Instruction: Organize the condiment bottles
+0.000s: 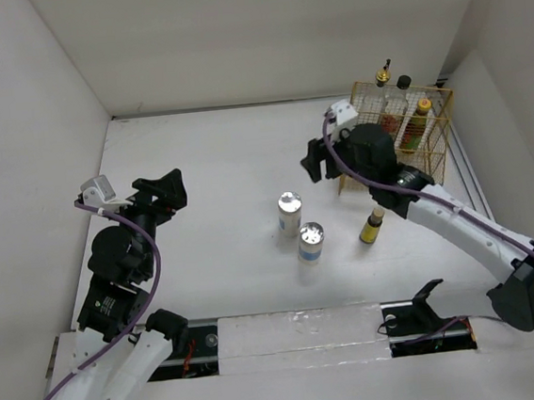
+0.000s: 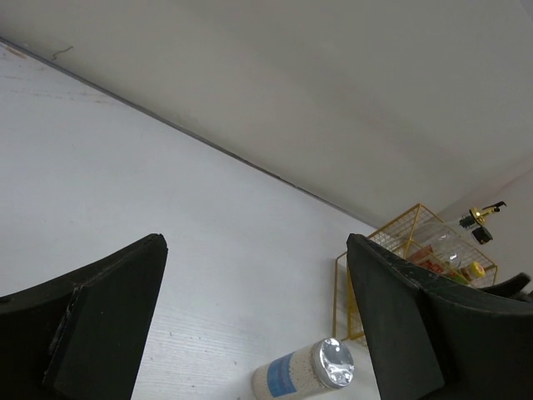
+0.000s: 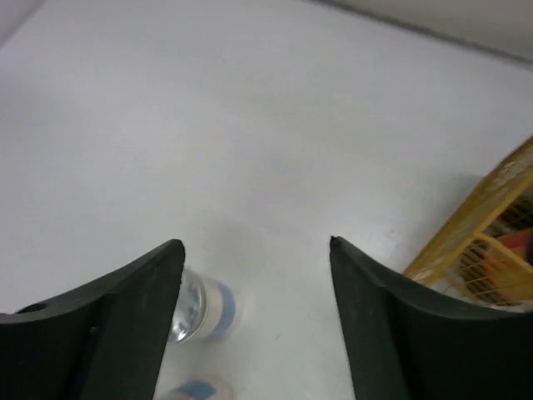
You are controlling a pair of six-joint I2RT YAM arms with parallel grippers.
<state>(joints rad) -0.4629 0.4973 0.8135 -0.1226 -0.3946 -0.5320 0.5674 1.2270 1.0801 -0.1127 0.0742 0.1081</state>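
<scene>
Two silver-topped cylinders (image 1: 290, 213) (image 1: 310, 241) stand mid-table, and a small yellow bottle (image 1: 373, 226) stands to their right. In the gold wire basket (image 1: 443, 141) I see the gold-spouted clear bottle (image 1: 385, 86), the black-capped bottle (image 1: 403, 90) and a red-labelled bottle (image 1: 418, 121). The red-lidded jar is hidden. My left gripper (image 1: 166, 193) is open and empty at the left; its wrist view shows one cylinder (image 2: 306, 372). My right gripper (image 1: 316, 161) is open and empty, left of the basket and above the cylinders, both of which show in its wrist view (image 3: 202, 305).
White walls enclose the table on the left, back and right. The basket sits in the back right corner and also shows in the left wrist view (image 2: 410, 237). The right arm's body covers the basket's front left part.
</scene>
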